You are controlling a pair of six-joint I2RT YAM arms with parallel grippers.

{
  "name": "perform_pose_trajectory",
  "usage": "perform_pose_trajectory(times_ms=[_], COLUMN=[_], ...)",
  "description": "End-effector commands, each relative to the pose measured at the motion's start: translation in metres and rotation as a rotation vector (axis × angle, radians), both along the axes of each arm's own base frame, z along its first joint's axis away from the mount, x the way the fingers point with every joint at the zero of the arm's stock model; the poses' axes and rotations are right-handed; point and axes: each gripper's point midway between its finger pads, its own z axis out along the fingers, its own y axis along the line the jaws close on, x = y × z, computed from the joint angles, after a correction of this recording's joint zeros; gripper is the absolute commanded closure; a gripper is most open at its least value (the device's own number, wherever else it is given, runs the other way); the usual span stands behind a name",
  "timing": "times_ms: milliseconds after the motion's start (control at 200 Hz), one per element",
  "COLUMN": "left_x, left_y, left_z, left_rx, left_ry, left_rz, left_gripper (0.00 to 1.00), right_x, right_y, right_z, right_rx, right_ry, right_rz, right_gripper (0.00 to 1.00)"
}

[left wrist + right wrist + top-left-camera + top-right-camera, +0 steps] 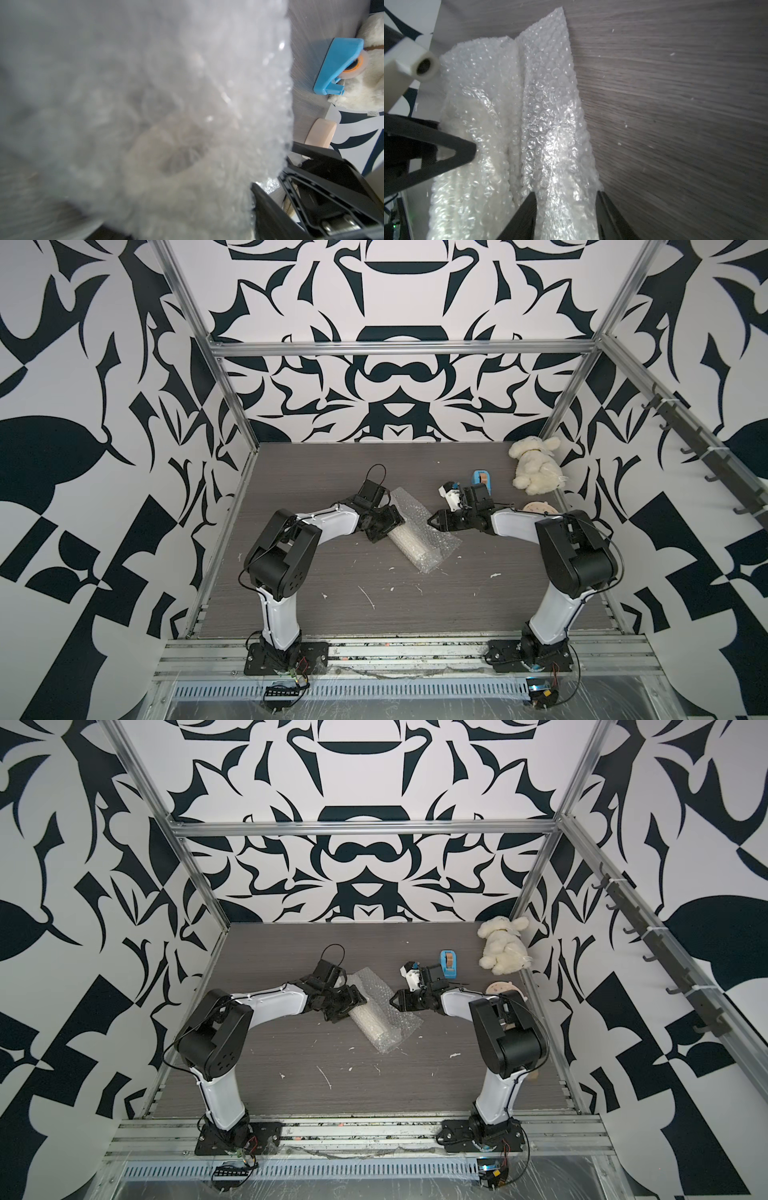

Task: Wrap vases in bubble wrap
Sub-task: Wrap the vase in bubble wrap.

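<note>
We see the vase lying on its side, slantwise on the table, on the robot's side of the blue tape dispenser and over toward the left arm. It is rolled inside the bubble wrap, so in both top views it shows only as a pale cream cylinder under the plastic, its ribs too blurred to make out. In the left wrist view we look through the milky sheet at the vase's round mouth, the flared rim a soft cream ring around a darker hollow. The bubble wrap is clear and shiny, packed with small round bubbles, and a loose flap spreads flat from the roll on the dispenser's side. The right gripper is closing over that flap, still part open, with the plastic between its fingers. The left gripper straddles the roll's end nearer the dispenser with its jaws wide. One finger dents the wrap, but we cannot tell whether the jaws clamp. Beyond the dispenser, in the far corner, lies a cream plush toy. On the dispenser's robot side, half behind the right arm, is a round pale-pink clock. White specks dot the table nearer the robot.
</note>
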Motion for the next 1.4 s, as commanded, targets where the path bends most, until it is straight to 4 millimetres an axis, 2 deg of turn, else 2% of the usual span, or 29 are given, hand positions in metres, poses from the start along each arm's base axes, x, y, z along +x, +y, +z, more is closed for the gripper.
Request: perform_pose_trajectory(times_ms=[0,145,220,515,595,760,815,890,1005,1070,1175,1395], left_x=[-0.026,-0.026,-0.026,-0.028,-0.027,-0.027,-0.027,-0.028,-0.026,-0.025,-0.023,-0.021], left_y=[0.023,0.024,0.024,0.026,0.025,0.025,0.025,0.025,0.024,0.023,0.022,0.018], left_z=[-0.030,-0.027,-0.027,-0.029,-0.028,-0.027,-0.026,-0.026,-0.024,-0.023,-0.024,-0.022], left_rx=[0.098,0.092,0.090,0.095,0.092,0.090,0.089,0.089,0.085,0.082,0.080,0.057], left_ry=[0.108,0.099,0.095,0.103,0.102,0.102,0.100,0.100,0.097,0.097,0.096,0.088], left_rz=[0.009,0.012,0.012,0.018,0.016,0.018,0.019,0.018,0.018,0.019,0.019,0.026], left_gripper=[0.23,0.23,0.23,0.23,0.23,0.23,0.23,0.23,0.23,0.23,0.23,0.23], right_x=[0.009,0.008,0.008,0.013,0.017,0.023,0.023,0.023,0.021,0.018,0.012,-0.010], right_y=[0.010,0.016,0.016,-0.013,-0.011,-0.001,0.002,0.005,0.012,0.016,0.021,0.035], right_z=[0.014,0.024,0.028,0.025,0.020,0.003,0.001,0.002,0.018,0.030,0.043,0.060], right_rx=[0.055,0.108,0.107,-0.067,-0.064,-0.035,-0.019,0.009,0.062,0.091,0.127,0.146], right_ry=[-0.033,-0.046,-0.054,-0.116,-0.106,-0.052,-0.037,-0.033,-0.056,-0.070,-0.077,-0.076], right_rz=[0.042,0.065,0.064,0.003,0.008,0.038,0.044,0.045,0.062,0.074,0.090,0.116], right_gripper=[0.56,0.77,0.80,0.51,0.44,0.42,0.45,0.59,0.79,0.86,0.91,0.94])
